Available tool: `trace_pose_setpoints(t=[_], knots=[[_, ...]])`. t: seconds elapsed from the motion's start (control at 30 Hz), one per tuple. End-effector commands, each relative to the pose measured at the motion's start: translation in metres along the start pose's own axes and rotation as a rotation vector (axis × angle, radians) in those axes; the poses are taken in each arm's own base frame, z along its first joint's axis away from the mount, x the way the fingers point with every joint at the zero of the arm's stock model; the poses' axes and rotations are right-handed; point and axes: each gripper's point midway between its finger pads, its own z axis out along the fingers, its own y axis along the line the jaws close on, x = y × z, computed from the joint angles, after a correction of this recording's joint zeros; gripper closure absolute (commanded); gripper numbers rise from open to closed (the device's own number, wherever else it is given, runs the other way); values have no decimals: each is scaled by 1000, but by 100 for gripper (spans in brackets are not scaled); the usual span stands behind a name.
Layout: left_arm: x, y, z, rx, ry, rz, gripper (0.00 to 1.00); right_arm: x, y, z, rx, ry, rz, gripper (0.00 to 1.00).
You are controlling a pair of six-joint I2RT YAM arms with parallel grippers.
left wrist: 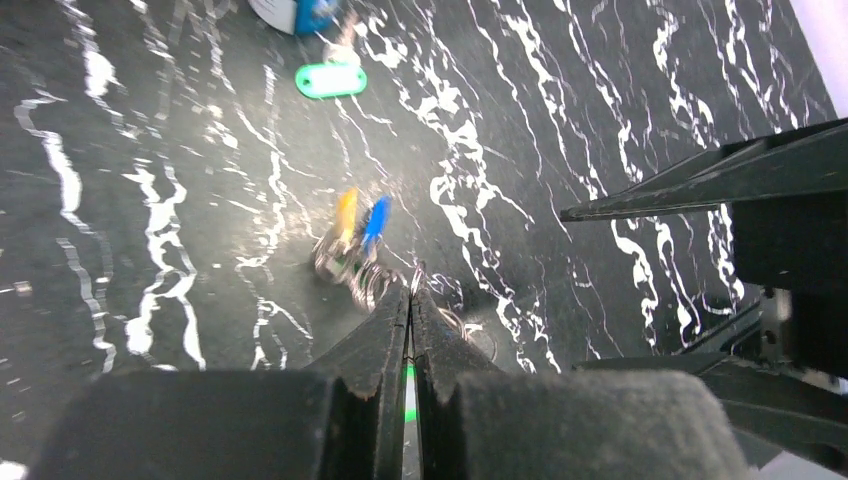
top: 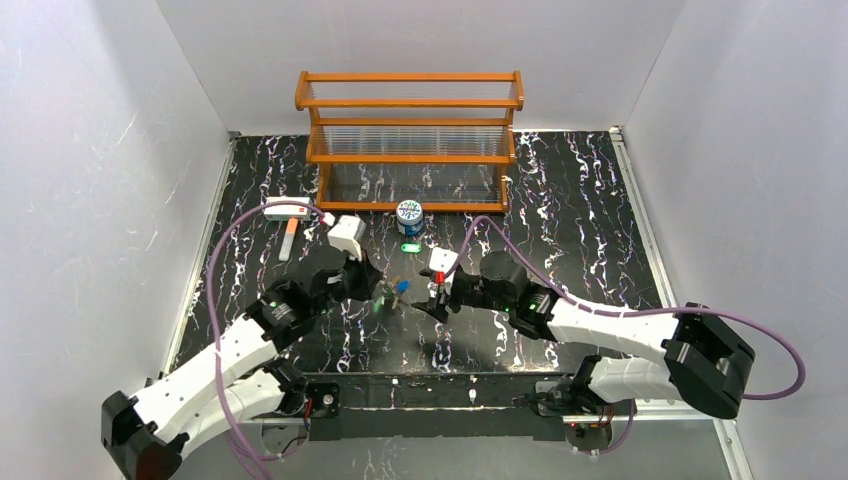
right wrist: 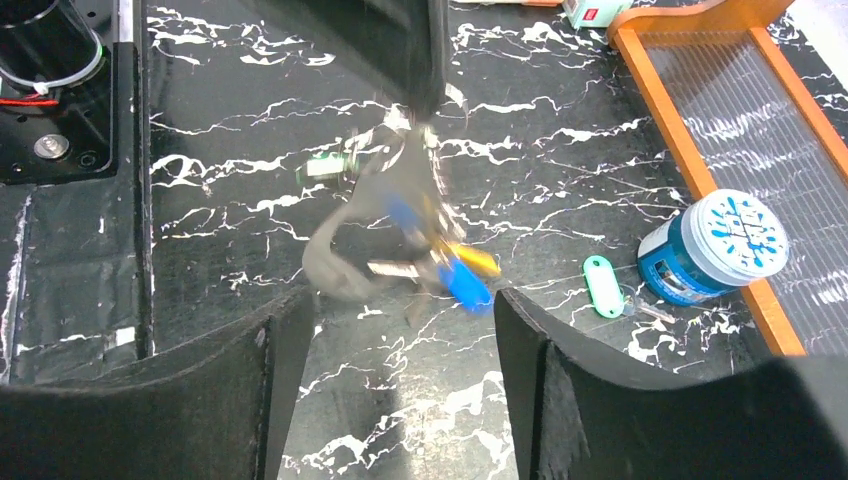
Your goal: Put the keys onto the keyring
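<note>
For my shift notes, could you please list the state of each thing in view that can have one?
left gripper: shut, pinching the keyring.
right gripper: open, empty.
keyring: hanging from the left gripper, blurred.
blue key: dangling at the keyring.
yellow key: dangling beside the blue key.
green key: lying flat on the table, loose.
can: upright, lid on.
</note>
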Motion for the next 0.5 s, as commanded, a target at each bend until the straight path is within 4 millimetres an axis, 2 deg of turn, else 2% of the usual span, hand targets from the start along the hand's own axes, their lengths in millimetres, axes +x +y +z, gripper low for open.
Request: trace_pose_setpoints(t=[0.0,0.1,0.2,0.27,0.43,0.47], knots=[[-33,27,-40,-183,-71,6,100,-33,-12,5,27,-91,32,23],[-39,39,-53,-259,-71,11,100,-32,-13,5,37,-95,74,19],[-35,45,-51,-307,-27,25,100,-28,-17,5,66,-89,142,11],[-27,43,-38,-306,23,27,100,-26,-17,4,69,-85,164,10],[6,29,9,-229,155,26,100,-17,-19,-2,93,-94,143,11],[11,24,17,-204,169,19,100,-15,-20,-4,104,-97,122,13]])
